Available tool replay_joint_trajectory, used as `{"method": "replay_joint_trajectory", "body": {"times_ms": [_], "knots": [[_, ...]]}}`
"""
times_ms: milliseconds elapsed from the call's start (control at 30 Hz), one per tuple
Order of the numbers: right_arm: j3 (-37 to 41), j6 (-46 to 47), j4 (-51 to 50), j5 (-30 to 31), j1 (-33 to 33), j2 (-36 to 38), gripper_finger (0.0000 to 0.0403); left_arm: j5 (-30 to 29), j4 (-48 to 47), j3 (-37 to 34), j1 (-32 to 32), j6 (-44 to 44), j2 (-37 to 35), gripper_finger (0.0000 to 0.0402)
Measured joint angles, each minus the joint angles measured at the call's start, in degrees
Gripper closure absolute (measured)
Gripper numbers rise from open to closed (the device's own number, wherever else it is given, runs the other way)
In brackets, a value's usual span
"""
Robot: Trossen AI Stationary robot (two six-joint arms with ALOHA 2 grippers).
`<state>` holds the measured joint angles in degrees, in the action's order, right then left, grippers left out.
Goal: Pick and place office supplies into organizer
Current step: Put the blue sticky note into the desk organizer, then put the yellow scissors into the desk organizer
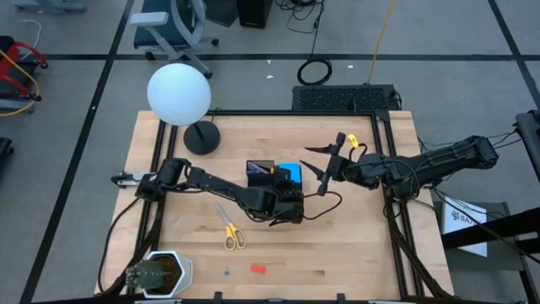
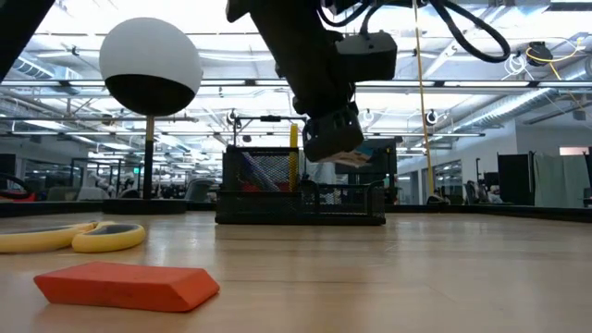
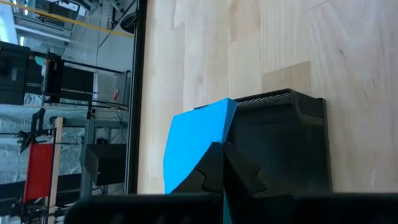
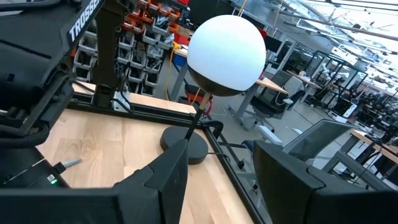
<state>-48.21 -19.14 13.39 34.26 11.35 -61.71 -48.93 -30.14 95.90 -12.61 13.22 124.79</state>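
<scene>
Wooden table [image 1: 354, 245]; globe lamp [image 1: 179, 94] at its far left corner; black organizer [image 1: 261, 171] mid-table; left gripper [image 3: 222, 163] above it, jaws clamped on blue note pad [image 3: 193, 146]; right gripper [image 1: 325, 169] beside organizer, jaws apart, empty; yellow-handled scissors [image 1: 230, 230] and red eraser [image 1: 258, 268] nearer the front edge.

Blue note pad [image 3: 196, 140] tilted over black organizer [image 1: 268, 171]; yellow scissors [image 1: 231, 233] and red eraser [image 1: 258, 268] flat on table.
</scene>
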Motion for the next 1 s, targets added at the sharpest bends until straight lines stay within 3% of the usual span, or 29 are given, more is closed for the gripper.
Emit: {"method": "replay_joint_trajectory", "body": {"times_ms": [333, 767, 1000], "knots": [[0.0, 0.0, 0.0, 0.0, 0.0, 0.0, 0.0232, 0.5, -0.1, 0.0, 0.1, -1.2, 0.0, 0.0393], [0.0, 0.0, 0.0, 0.0, 0.0, 0.0, 0.0232, 0.5, -1.4, 0.0, 1.1, -4.9, 0.0, 0.0259], [0.0, 0.0, 0.0, 0.0, 0.0, 0.0, 0.0232, 0.6, -1.4, 0.0, 1.0, -5.4, 0.0, 0.0220]]}}
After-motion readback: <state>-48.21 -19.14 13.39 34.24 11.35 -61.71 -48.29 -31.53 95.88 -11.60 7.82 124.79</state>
